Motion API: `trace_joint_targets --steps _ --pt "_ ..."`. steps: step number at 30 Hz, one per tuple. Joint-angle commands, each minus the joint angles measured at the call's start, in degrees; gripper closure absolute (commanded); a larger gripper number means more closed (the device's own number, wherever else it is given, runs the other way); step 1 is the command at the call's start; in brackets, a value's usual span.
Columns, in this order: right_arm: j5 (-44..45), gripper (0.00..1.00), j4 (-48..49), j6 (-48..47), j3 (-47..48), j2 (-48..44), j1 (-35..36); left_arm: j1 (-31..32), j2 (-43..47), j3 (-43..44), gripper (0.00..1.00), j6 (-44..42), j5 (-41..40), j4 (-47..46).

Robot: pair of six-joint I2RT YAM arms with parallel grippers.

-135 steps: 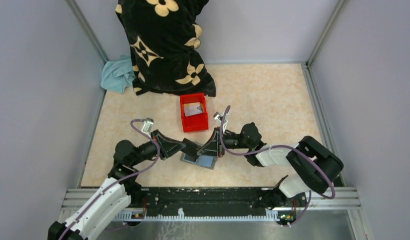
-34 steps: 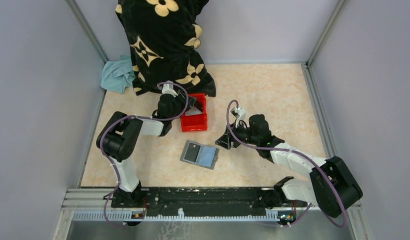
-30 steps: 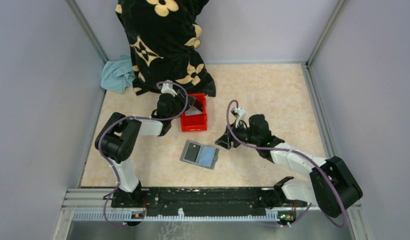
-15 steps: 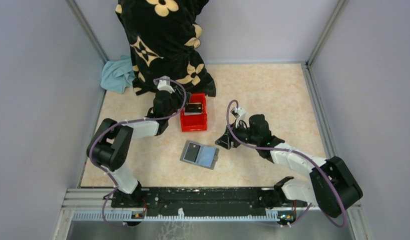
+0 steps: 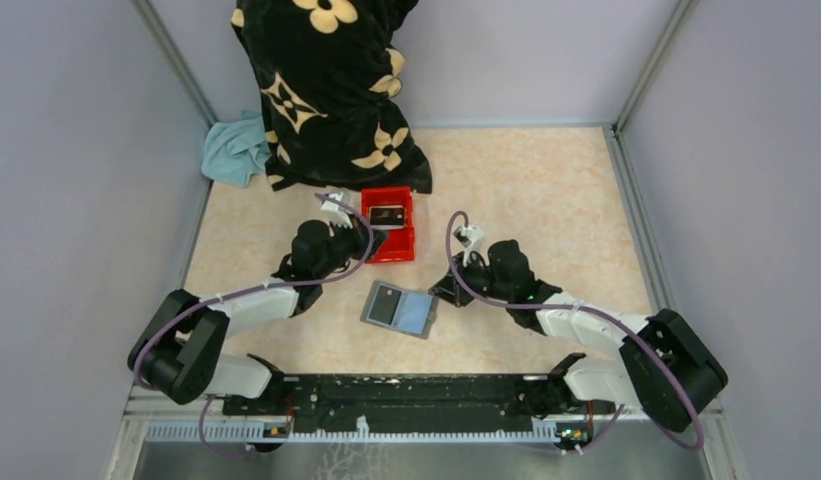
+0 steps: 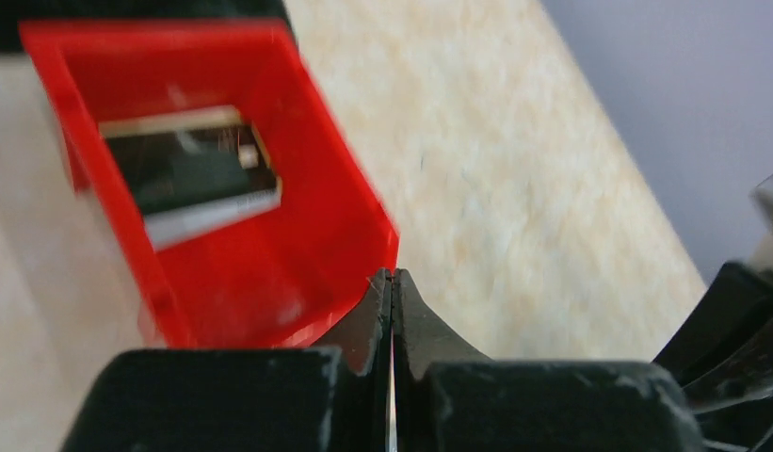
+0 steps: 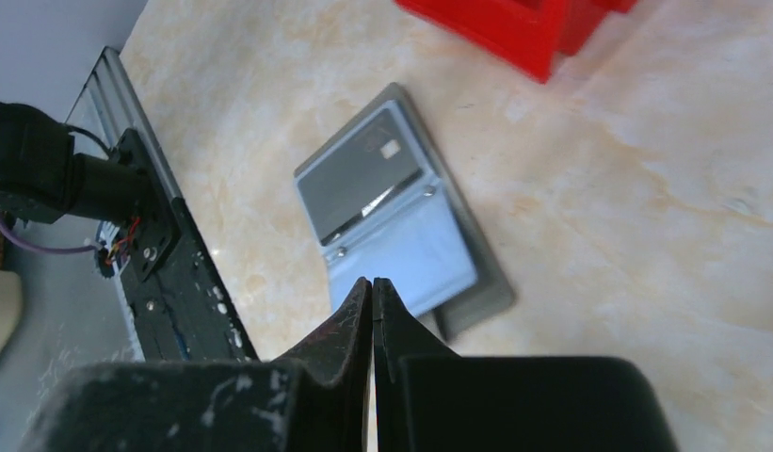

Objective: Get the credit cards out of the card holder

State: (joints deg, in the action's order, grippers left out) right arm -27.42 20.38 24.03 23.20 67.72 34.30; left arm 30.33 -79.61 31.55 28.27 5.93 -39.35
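The holder [image 5: 399, 310] lies open and flat in the lower middle of the top view, blue-grey inside up so its pockets can be reached. 1 dark card [image 7: 359, 184] sits in the pocket on its left half, so the task looks unfinished. Just above it stands the red bin [image 5: 388, 247], which serves as the drop place. It holds a dark card [image 6: 189, 174] with the edge of a silver card [image 6: 208, 215] showing beneath.

The left gripper [image 6: 392, 282] is at the bin's near corner, jaws pressed together on nothing. The right gripper [image 7: 373, 287] is at the holder's right edge, jaws also pressed together and empty. I cannot tell whether it touches the holder. A closed tip there would suit pinning the holder down or nudging the last card out.
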Motion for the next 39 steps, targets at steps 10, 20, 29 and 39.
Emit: trace_joint_targets --steps 10,20,29,39 --pt "17.94 1.00 7.42 0.56 6.42 12.79 29.43 -0.16 10.16 -11.28 0.86 -0.88 2.32 12.41" --pt "26.60 1.00 7.84 8.69 5.28 20.89 32.74 -0.25 20.51 -13.89 0.37 4.21 -1.85 19.01" --pt "27.42 1.00 4.36 8.28 3.68 17.71 24.93 -0.42 30.70 -18.29 0.13 6.20 -3.96 18.86" --pt "23.27 1.00 5.19 5.56 2.29 13.31 19.37 -0.49 25.04 -16.94 0.12 7.37 5.92 15.69"
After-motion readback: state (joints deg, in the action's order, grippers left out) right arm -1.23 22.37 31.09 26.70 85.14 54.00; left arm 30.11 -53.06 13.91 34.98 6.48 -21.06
